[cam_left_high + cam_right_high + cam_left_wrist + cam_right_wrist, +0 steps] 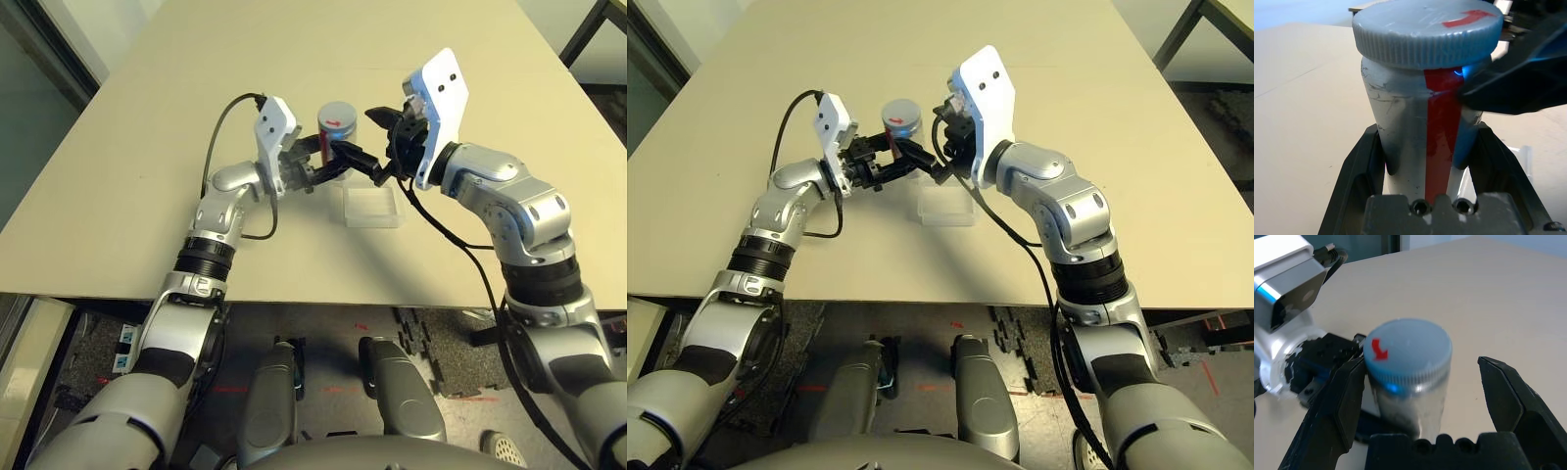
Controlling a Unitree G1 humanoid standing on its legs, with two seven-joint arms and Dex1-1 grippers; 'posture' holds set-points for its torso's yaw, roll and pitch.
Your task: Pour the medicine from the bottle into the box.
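Beige tabletop (147, 176) carries a shallow clear plastic box (371, 207); at its 11 o'clock, the left gripper (333, 155) clamps an upright, capped silvery-grey cylindrical bottle (335, 124) with a red stripe. The right gripper (1422, 382) straddles the cap with fingers apart.

bottle (336, 129): we see a small silvery-grey cyl. w/ a red vertical stripe down the label; body scuffed.
cap: round grey ribbed lid, red arrow mark on top; on the bottle, closed.
pose: upright, cap up.
hold: we see it clamped low on the body between the left claw (331, 162) fingers; right claw (1425, 396) straddles the cap, fingers spread either side, one touching the cap edge, other apart.
box (371, 207): shallow clear plastic rect. tray, flat on the desk, just in front of the bottle, toward us, slightly to the right.
medicine: we can't see it.
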